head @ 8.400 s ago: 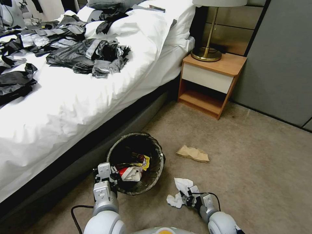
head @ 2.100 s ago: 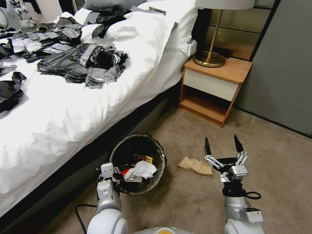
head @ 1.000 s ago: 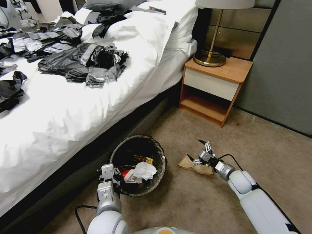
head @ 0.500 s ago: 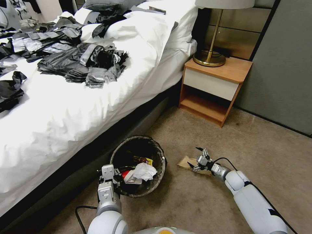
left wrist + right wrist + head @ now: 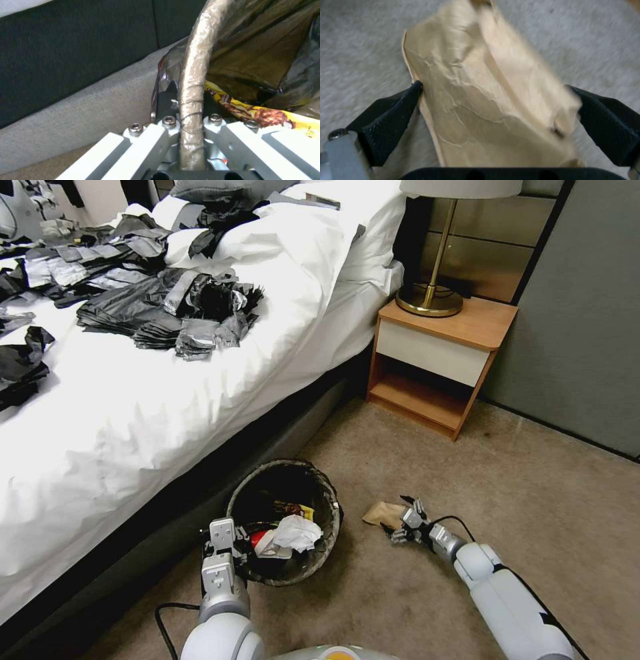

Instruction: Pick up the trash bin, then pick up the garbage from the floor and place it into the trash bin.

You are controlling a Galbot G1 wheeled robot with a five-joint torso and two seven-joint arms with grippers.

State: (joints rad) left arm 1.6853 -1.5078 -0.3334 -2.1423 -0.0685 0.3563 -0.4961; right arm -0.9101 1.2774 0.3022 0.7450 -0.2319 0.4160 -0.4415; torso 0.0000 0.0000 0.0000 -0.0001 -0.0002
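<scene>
Your right gripper (image 5: 402, 527) is lying low over the carpet (image 5: 533, 500) in the head view, its jaws spread around the near end of the tan paper bag (image 5: 381, 512). The bag is lying flat just right of the trash bin (image 5: 287, 517), its long axis running from the gripper toward the bin. Your left gripper (image 5: 223, 537) is clamping the bin's near rim beside the bed (image 5: 133, 400); white tissue (image 5: 297, 532) and a yellow wrapper (image 5: 301, 511) are sitting inside the dark liner.

In the left wrist view, your left gripper (image 5: 186, 130) is pinching the bag-wrapped bin rim (image 5: 195, 75), with the yellow wrapper (image 5: 266, 117) just inside.

In the right wrist view, your right gripper (image 5: 496, 110) is standing open, one black pad (image 5: 391, 120) touching the bag's edge. The crumpled, creased bag (image 5: 486, 100) is pointing lengthwise away from the palm.
</scene>
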